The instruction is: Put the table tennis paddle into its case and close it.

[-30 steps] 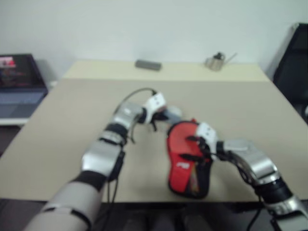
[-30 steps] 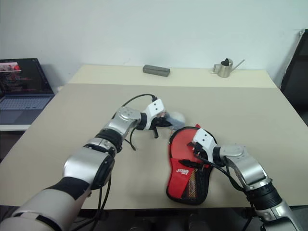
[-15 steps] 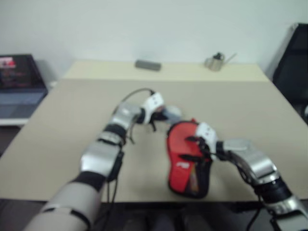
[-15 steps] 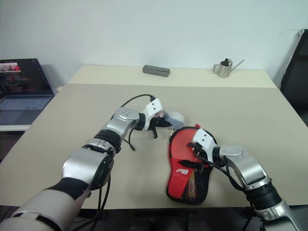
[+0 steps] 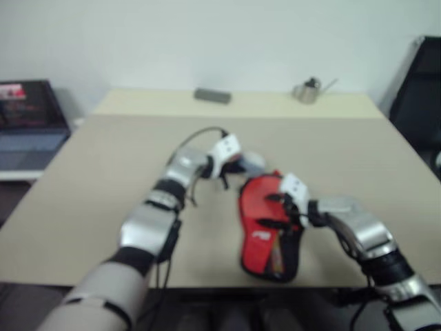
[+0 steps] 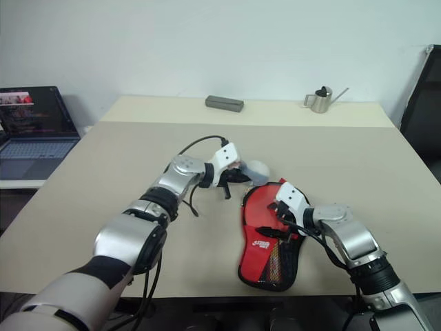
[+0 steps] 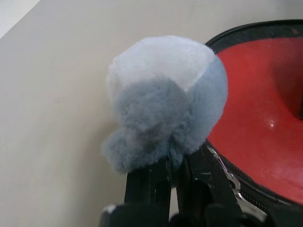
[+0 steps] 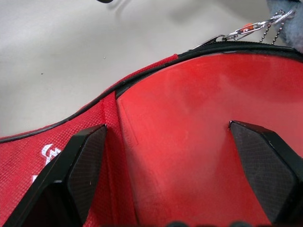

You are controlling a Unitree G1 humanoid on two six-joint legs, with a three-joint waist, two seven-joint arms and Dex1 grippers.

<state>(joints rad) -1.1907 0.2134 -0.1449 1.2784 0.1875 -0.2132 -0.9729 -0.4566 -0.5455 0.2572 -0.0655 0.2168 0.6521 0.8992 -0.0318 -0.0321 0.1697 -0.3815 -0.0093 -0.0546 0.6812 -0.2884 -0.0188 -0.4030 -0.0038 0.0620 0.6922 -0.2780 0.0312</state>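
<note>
The case [image 6: 256, 243] lies open near the table's front edge, its red flap with a white mark [image 8: 47, 152] lying flat. The rest of its cover is a smooth red face [image 8: 189, 137]; I cannot make out the table tennis paddle. My right gripper [image 6: 277, 218] is open over that face, one finger [image 8: 85, 165] by the flap and the other over the smooth part. My left gripper [image 7: 177, 166] is shut on a grey fluffy pom-pom [image 7: 165, 104]. The pom-pom hangs by a small chain [image 8: 246, 30] from the case's zip, just beyond the case's round end.
At the table's far edge stand a grey oblong box [image 6: 224, 103] and a small metal watering can [image 6: 320, 98]. A laptop [image 6: 34, 127] sits on a lower surface to the left, and a black chair [image 6: 424, 103] stands at the right. The table's front edge [image 6: 207, 296] runs just below the case.
</note>
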